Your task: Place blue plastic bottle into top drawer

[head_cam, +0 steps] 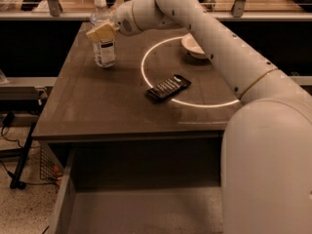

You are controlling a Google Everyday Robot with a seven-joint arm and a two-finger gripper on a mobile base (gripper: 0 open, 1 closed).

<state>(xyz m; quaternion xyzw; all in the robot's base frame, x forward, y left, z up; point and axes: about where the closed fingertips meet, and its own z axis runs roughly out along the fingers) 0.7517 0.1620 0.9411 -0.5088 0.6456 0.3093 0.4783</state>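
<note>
The blue plastic bottle [104, 50] stands upright at the far left of the table, with a white cap and a white label. My gripper [101, 32] is at the bottle's shoulder, covering its upper body from the front and right. The bottle's base rests on the tabletop. The top drawer [146, 211] is pulled open below the table's front edge; the part in view shows nothing in it. My white arm reaches from the lower right across the table to the bottle.
A black remote-like object [168, 87] lies mid-table on a white light ring [146, 77]. A white bowl [194, 46] sits at the back. The brown table [97, 111] has a rail behind it. Cables and a stand [19, 169] are on the floor at left.
</note>
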